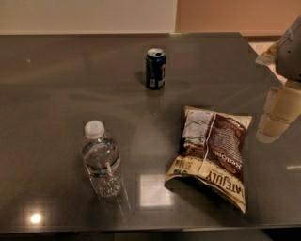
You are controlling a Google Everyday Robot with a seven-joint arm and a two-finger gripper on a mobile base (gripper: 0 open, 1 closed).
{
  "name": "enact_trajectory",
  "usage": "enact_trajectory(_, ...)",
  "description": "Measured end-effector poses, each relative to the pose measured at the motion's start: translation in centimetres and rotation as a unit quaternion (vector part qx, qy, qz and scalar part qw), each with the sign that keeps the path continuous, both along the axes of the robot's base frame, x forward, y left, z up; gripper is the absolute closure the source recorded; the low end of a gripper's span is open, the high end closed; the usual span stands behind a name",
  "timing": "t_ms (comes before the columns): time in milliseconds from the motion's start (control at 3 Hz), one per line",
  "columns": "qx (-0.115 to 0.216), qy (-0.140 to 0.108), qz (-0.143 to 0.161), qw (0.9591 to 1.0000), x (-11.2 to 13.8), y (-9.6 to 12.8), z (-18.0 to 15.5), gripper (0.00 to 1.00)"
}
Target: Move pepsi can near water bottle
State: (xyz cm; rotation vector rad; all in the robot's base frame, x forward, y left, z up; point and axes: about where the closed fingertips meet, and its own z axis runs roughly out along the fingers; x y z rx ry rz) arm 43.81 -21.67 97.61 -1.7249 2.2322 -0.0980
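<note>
The pepsi can [155,68] is a dark navy can with a silver top. It stands upright at the far middle of the grey table [56,94]. The water bottle [101,162] is clear ribbed plastic with a white cap and a thin label band. It stands upright at the near left, well apart from the can. My gripper [277,117] hangs at the right edge of the view, above the table's right side. It is far to the right of the can and holds nothing that I can see.
A brown-and-cream snack bag [212,153] lies flat at the near right, between the gripper and the bottle. The table's front edge runs along the bottom of the view and its far edge meets a pale wall [89,14].
</note>
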Motion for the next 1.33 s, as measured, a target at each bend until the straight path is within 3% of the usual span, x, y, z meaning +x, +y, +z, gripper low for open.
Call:
enact_trajectory(667,0.015,-0.003,0.0,0.9999,1.1,0.2,0.1,0.0)
enact_trajectory(1333,0.066,-0.023,0.016,0.9974,6.2,2.0,0.7,0.0)
